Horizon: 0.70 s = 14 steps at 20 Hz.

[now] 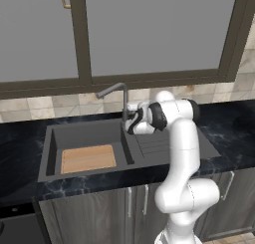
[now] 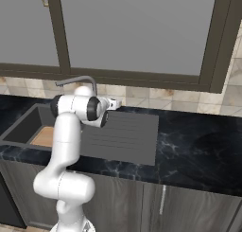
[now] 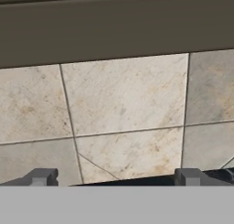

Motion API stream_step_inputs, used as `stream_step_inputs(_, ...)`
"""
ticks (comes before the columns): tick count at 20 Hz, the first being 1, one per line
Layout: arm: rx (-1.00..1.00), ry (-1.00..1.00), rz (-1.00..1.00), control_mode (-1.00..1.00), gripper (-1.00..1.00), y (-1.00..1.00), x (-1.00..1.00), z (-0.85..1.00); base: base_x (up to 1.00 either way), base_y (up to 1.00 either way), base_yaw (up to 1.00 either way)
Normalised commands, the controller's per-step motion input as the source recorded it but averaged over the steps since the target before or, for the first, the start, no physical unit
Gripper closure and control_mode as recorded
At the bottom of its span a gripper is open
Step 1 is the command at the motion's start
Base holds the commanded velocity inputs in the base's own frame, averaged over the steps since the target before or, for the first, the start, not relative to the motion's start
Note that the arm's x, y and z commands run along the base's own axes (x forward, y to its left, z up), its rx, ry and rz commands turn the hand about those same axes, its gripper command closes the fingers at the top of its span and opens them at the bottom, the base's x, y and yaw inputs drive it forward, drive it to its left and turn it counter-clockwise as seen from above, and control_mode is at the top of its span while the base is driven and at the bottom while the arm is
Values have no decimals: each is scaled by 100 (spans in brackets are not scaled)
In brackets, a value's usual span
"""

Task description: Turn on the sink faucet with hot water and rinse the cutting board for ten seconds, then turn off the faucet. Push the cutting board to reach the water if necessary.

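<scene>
Barely begun — no water running from the sink faucet (image 1: 119,96). Cutting board (image 1: 88,158) dry, flat in the sink (image 1: 50,151). Gripper (image 3: 114,176) spread wide, empty, beside the post — lever, rinse, shutoff left.

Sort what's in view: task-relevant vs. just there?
Job:
- sink faucet, no water running
- sink
- cutting board, flat in the basin
- gripper, open, facing the wall near the faucet post

Just there:
- drainboard
- countertop
- tiled backsplash
- window frame
- cabinets
</scene>
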Motion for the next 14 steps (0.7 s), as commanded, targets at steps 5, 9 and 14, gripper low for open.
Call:
stream_step_inputs(5,0,0,0,-100,-100,-14,-53,0,0,0,0)
stream_step_inputs(9,0,0,0,-100,-100,-15,-53,0,0,0,0)
stream_step_inputs(14,0,0,0,-100,-100,-17,-50,0,0,0,0)
